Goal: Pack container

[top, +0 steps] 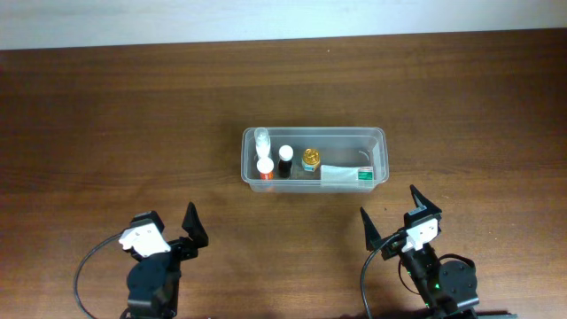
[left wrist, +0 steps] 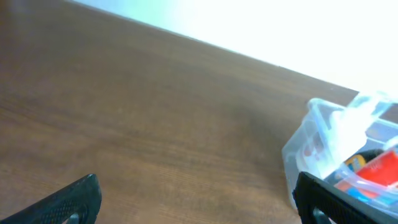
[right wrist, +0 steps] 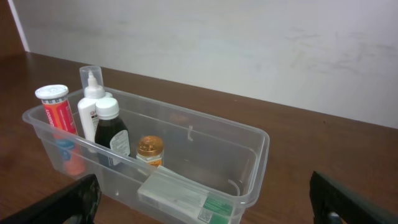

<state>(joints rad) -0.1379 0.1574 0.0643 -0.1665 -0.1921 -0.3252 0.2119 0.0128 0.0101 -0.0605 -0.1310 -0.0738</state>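
Item: container [top: 314, 131], a clear tub, sitting mid-surface [top: 106, 124].

Contents: orange tube [top: 265, 168], dropper bottle and dark bottle are standing upright at its left end, small amber bottle upright near its middle. A white-and-green box [top: 345, 175] is lying flat along the near wall.

Left claw [top: 166, 217] and right claw [top: 390, 206] are both gaping open, holding nothing, at the near edge, well apart from the tub.

Handling note: nothing loose is showing outside, so packing is looking finished. Any approach is best coming from above, avoiding the upright bottles.

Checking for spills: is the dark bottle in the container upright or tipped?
Upright. The dark bottle stands on its base inside the container, white cap pointing up.
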